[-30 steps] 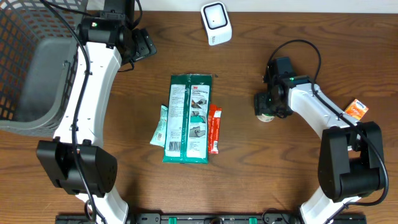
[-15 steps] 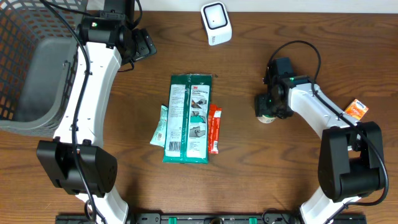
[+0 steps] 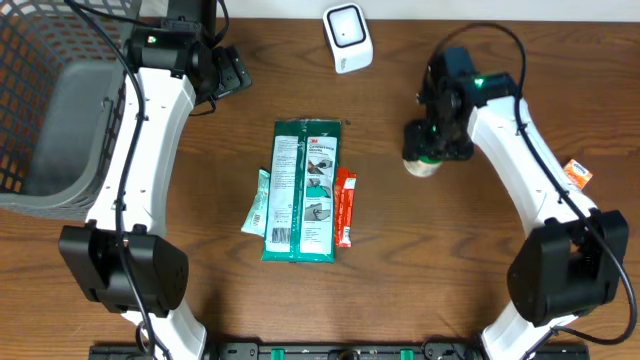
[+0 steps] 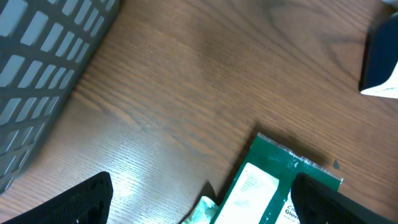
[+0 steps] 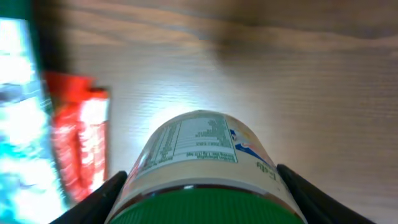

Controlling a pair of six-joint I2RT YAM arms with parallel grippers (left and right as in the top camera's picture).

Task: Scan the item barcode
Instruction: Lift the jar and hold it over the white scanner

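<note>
Brown wood-grain counter (image 3: 480,270) carries everything here. The right hand (image 3: 430,150) is closed around a jar (image 3: 421,164) with a cream label and a green lid, over the far right part of the counter. In the right wrist view its dark fingers (image 5: 99,199) press the jar's two sides, with the lid nearest the camera and a printed panel of small text facing up. The jar is held clear of the wood.

The white scanner (image 3: 347,38) stands at the far edge, left of the jar and apart from it.

The left hand (image 3: 228,72) hangs near the far left corner with its jaws spread wide and nothing between them, just beside a grey basket (image 3: 30,60) at the left edge.

At mid-counter lies a green pack (image 3: 302,190), with a pale tube (image 3: 257,201) touching its left side and a red sachet (image 3: 344,207) along its right. An orange packet (image 3: 576,174) sits by the right edge.
</note>
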